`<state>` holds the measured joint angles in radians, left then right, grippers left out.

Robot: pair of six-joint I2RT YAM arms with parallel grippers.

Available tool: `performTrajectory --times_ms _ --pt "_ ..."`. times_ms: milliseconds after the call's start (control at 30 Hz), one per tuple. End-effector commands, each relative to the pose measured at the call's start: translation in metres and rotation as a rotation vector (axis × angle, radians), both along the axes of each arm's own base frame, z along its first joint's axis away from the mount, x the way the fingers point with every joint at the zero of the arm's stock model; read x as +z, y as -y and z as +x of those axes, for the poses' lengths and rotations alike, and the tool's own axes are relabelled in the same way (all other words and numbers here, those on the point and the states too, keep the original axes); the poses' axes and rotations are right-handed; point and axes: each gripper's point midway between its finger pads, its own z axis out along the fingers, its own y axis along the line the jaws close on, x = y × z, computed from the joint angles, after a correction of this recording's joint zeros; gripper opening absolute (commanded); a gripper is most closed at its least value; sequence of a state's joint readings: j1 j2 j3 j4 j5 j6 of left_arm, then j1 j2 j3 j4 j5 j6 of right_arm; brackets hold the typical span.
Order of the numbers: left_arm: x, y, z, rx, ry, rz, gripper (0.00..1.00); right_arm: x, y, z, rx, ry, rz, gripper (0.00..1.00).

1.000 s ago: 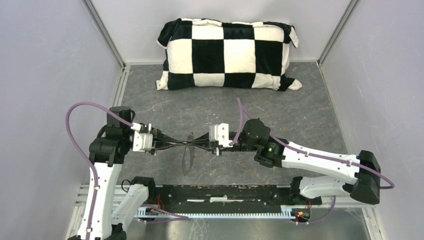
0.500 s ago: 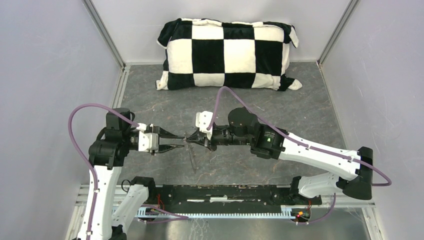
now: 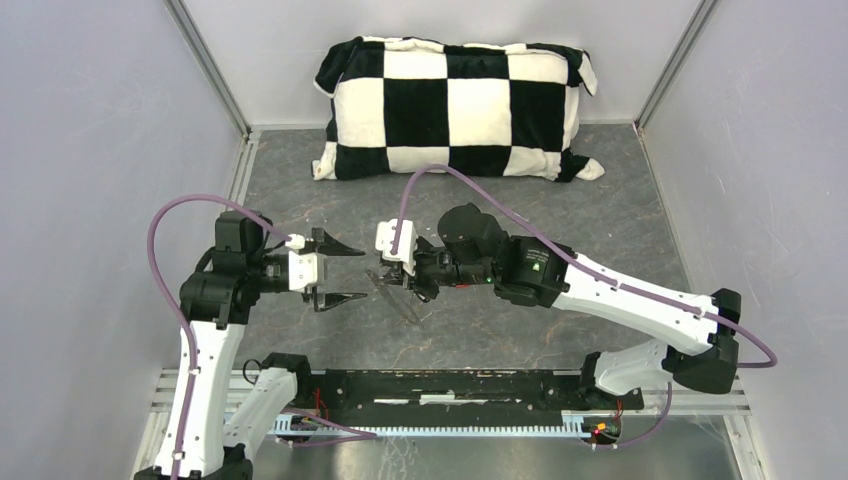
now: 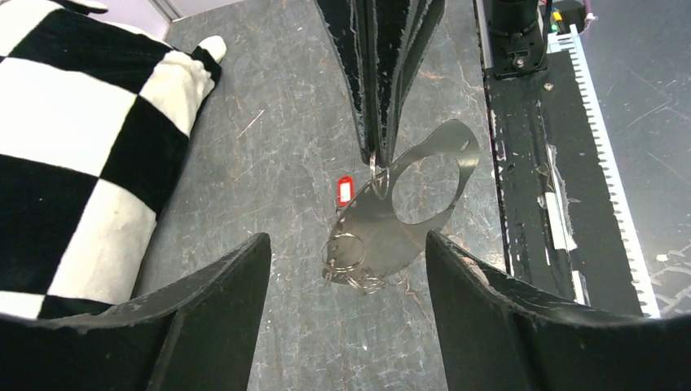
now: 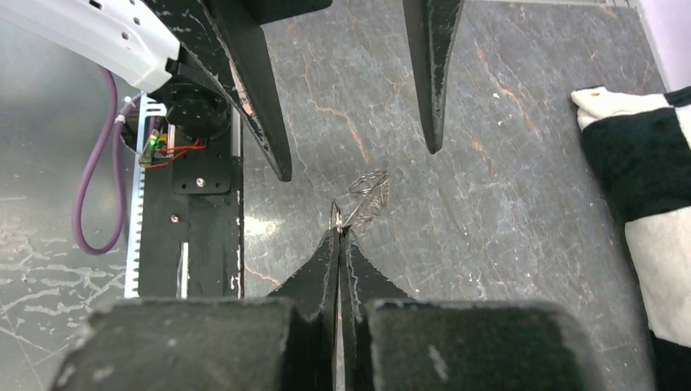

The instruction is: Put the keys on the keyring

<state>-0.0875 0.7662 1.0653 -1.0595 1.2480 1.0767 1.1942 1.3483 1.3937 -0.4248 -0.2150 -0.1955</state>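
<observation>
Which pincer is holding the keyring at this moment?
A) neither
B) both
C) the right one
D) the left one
C: the right pincer is shut on the keyring, while the left pincer stands open and clear of it.

So the keyring (image 4: 350,254) is a flat grey plate with a big oval hole and a few small wire rings. It's dangling off the tabletop, pinched at its top edge by the closed tips of the right tool (image 4: 375,155). The red key (image 4: 344,191) has a white label and sits upright right beside the plate. Can't tell if it's actually threaded on. I can't make out the black key anywhere.
</observation>
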Motion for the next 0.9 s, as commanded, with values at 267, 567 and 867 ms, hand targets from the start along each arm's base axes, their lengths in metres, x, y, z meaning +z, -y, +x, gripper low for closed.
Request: performTrajectory --times_ms 267,567,867 --pt "0.012 0.005 -0.011 -0.018 -0.1 -0.059 0.44 0.027 -0.013 0.0 -0.01 0.004 0.156 0.0" --pt "0.012 0.006 -0.015 -0.003 -0.178 -0.071 0.28 0.058 0.0 -0.004 -0.042 0.021 0.502 0.0" --pt "0.006 0.008 -0.021 -0.022 -0.248 -0.093 0.33 0.068 0.005 -0.006 -0.055 -0.053 0.709 0.0"
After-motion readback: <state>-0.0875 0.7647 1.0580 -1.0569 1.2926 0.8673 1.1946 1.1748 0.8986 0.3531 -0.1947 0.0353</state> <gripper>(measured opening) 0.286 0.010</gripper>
